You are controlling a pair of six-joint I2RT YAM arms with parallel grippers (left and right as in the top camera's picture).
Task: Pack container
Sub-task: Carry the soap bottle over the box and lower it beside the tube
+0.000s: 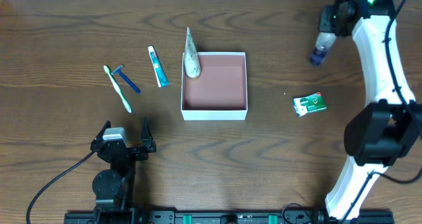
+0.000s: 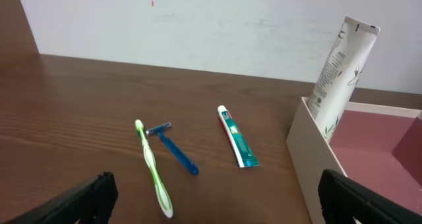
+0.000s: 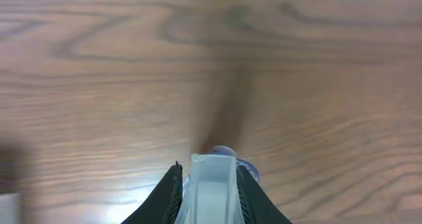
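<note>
The container (image 1: 213, 110) is a square shallow box with white walls and a reddish-brown inside, at the table's middle. A white tube (image 1: 190, 56) stands tilted in its far left corner, and it also shows in the left wrist view (image 2: 339, 69). A green toothbrush (image 1: 118, 88), a blue razor (image 1: 127, 80) and a small toothpaste tube (image 1: 157, 66) lie left of the container. A green-and-white packet (image 1: 309, 104) lies to its right. My right gripper (image 3: 210, 184) is shut on a small clear bottle (image 1: 320, 48) with a blue cap at the far right. My left gripper (image 1: 125, 133) is open and empty near the front.
The dark brown wooden table (image 1: 59, 46) runs to a white wall at the back. My right arm's white links (image 1: 379, 66) stretch along the right side. A black cable (image 1: 53, 181) trails from my left arm at the front.
</note>
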